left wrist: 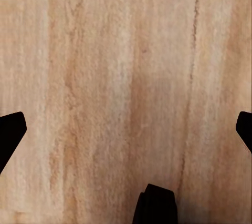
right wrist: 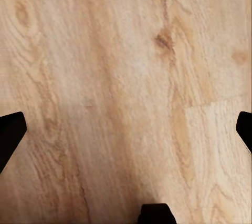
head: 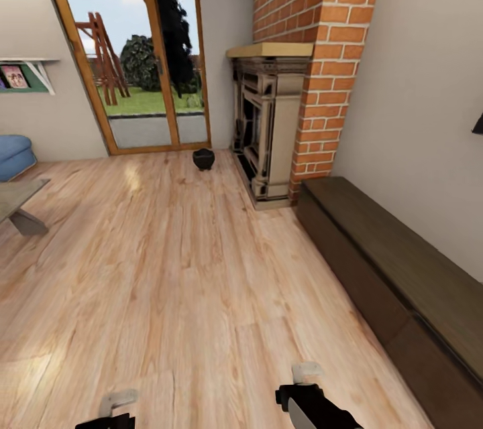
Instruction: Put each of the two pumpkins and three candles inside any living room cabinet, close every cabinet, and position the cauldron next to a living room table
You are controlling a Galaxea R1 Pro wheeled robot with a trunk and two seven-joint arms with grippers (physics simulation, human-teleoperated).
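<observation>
Head view: cauldron [head: 203, 159] far ahead on floor [head: 168, 268] by fireplace [head: 268, 127], well apart from right gripper [head: 305, 385] and left gripper [head: 117, 409], both spread wide, empty.

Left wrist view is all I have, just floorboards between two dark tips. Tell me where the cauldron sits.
Observer: The cauldron stands on the wooden floor ahead, in front of the glass door, beside the fireplace.
Operator: Give me the cabinet's state.
Observer: The cabinet runs along the wall at the robot's right, with no drawer pulled out.
Operator: Report the table.
Observer: One corner of the table shows far to the left, well apart from the cauldron.
Operator: Now the right claw.
Observer: The right claw is open over bare boards, holding nothing.
</observation>
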